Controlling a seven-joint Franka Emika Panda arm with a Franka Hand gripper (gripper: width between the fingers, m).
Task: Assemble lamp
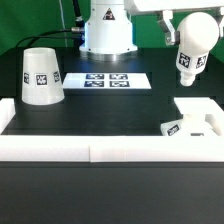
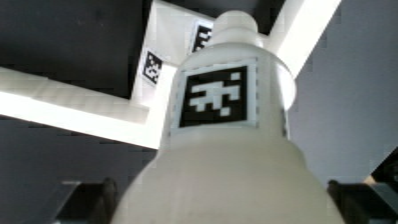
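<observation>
My gripper [image 1: 196,26] is shut on the wide end of the white rounded bulb [image 1: 190,55] and holds it in the air, narrow end down, at the exterior view's right. The bulb hangs above the flat square base [image 1: 197,117], which lies by the front rail. In the wrist view the bulb [image 2: 222,130] fills the middle with a tag on it, dark fingers [image 2: 89,200] stand on both sides, and the base [image 2: 178,50] shows beyond its tip. The cone shade [image 1: 42,76] stands on the table at the exterior view's left.
The marker board [image 1: 106,80] lies at the middle back, in front of the arm's white pedestal [image 1: 106,30]. Long white border rails [image 1: 100,148] run along the front and up both sides; one also shows in the wrist view [image 2: 71,105].
</observation>
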